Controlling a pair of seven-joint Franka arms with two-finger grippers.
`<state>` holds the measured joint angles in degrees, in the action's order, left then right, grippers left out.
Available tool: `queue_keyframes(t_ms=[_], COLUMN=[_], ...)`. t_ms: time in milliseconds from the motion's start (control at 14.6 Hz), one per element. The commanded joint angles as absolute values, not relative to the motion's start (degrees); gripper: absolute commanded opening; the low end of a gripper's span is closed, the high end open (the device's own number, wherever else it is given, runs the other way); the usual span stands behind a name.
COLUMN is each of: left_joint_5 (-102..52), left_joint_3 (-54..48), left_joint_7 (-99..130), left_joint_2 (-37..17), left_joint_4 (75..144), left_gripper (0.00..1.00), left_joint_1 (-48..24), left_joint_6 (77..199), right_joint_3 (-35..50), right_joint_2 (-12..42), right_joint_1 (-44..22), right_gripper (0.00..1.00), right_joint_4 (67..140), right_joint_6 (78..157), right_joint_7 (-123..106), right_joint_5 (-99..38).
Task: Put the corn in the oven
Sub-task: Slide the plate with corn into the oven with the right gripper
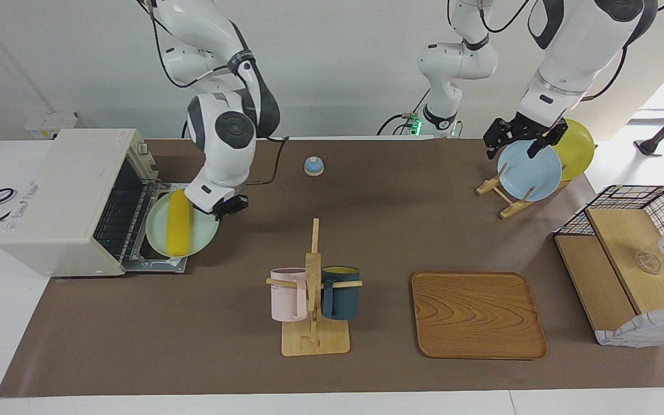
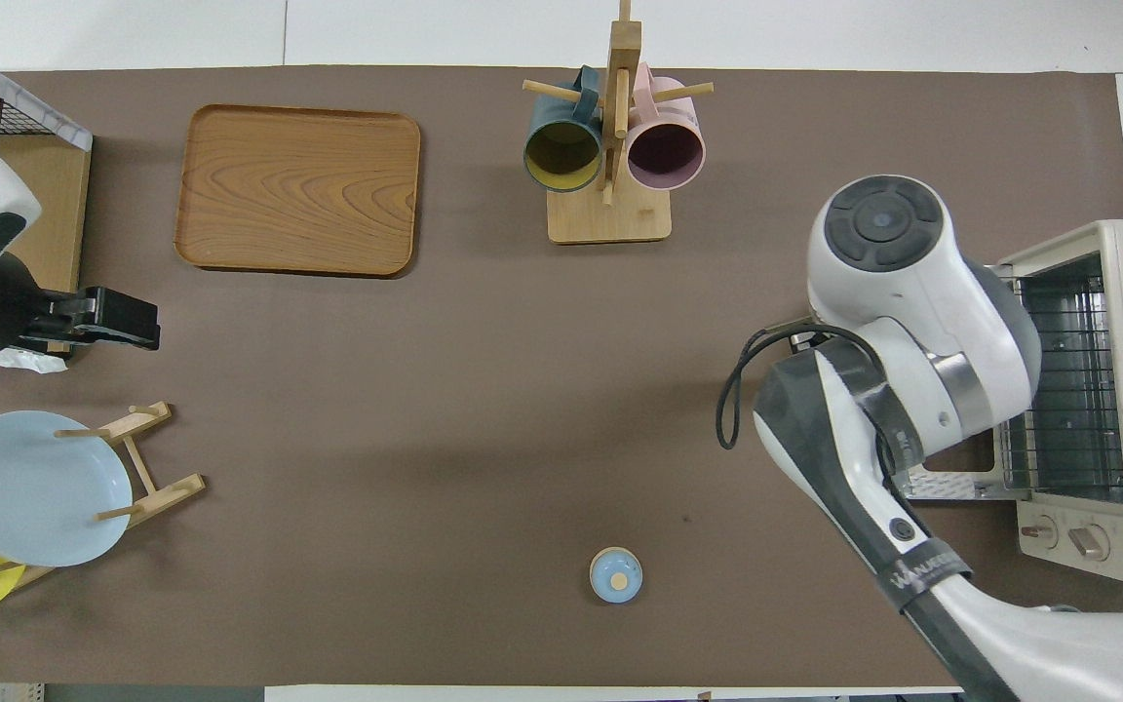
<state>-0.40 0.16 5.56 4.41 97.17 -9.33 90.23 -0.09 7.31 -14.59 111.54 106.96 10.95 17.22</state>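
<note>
The yellow corn [image 1: 180, 222] lies on a pale green plate [image 1: 200, 236]. My right gripper [image 1: 221, 206] is shut on that plate's rim and holds it, slightly tilted, over the open door [image 1: 156, 263] of the off-white oven [image 1: 61, 196]. The plate's edge is close to the oven's mouth and wire rack. In the overhead view the right arm hides the corn and the plate, and only the oven [image 2: 1107, 390] shows. My left gripper [image 1: 513, 144] waits, open and empty, over the table near the blue plate [image 1: 529, 170]; it also shows in the overhead view [image 2: 147, 331].
A mug rack [image 1: 313, 300] with a pink and a dark blue mug stands mid-table, a wooden tray [image 1: 478, 314] beside it. A small blue bell [image 1: 313, 166] sits near the robots. A plate rack with blue and yellow plates and a wire basket box [image 1: 632, 259] stand at the left arm's end.
</note>
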Motion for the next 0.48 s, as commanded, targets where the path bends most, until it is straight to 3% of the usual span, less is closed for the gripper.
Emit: queue_keyframes(t_ms=[0, 412], left_joint_5=[-1.2, -1.2], left_joint_3=[-0.6, -0.6], left_joint_7=[4.3, 4.6], left_joint_2=[5.4, 5.3], left_joint_4=[96.8, 96.8], left_gripper=[1.0, 1.0], left_joint_1=[-8.1, -7.9], left_joint_6=[90.0, 90.2], right_joint_3=[0.6, 0.7], right_joint_2=[2.3, 0.6], right_joint_1=[-14.1, -6.2], right_gripper=[0.0, 0.0], right_joint_4=[118.0, 121.5], right_joint_6=[108.5, 111.5], right_joint_7=[10.2, 2.0], right_joint_5=[18.0, 18.5])
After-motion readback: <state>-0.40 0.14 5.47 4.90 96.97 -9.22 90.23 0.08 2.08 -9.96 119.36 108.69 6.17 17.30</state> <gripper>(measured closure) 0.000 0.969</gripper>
